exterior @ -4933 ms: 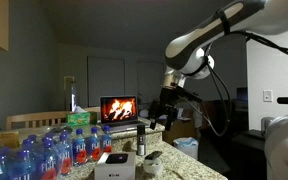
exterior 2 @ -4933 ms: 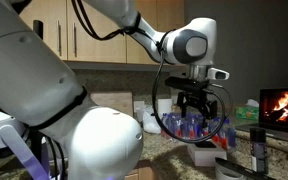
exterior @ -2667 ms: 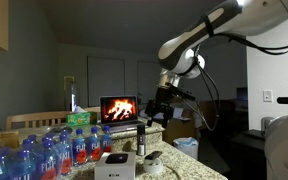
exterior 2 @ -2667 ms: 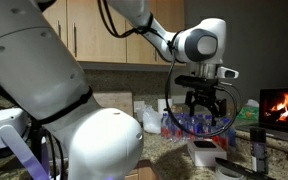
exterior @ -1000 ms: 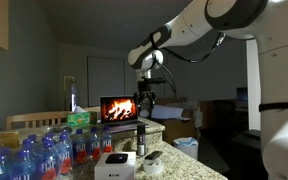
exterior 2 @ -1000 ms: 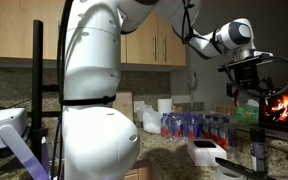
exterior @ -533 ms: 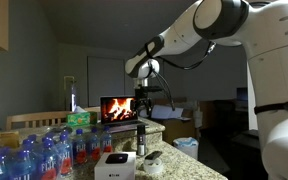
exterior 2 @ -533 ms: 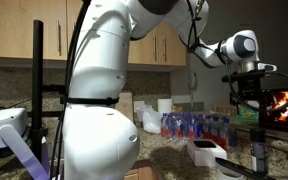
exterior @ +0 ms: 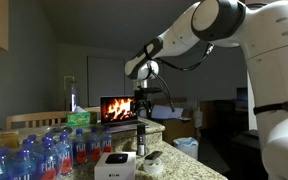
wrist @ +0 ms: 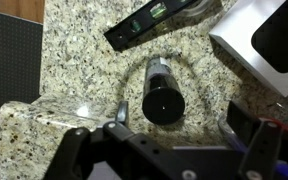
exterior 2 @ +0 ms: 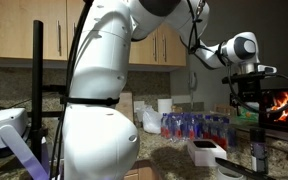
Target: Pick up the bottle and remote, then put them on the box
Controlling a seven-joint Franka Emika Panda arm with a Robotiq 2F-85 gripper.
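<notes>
As hand [wrist: 174,128] gapes, bottle [wrist: 162,98] stands clear of remote [wrist: 149,22] & box [wrist: 272,42].

Bottle [wrist: 162,95] stands beside remote [wrist: 149,22], box [wrist: 269,45] seemingly close by.

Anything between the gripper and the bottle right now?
Nothing. In an exterior view the open gripper hangs above the bottle with only air between. The wrist view shows the bottle straight below, bare counter around it.

Glossy granite counter [wrist: 74,70], matt bottle [wrist: 164,100]
</notes>
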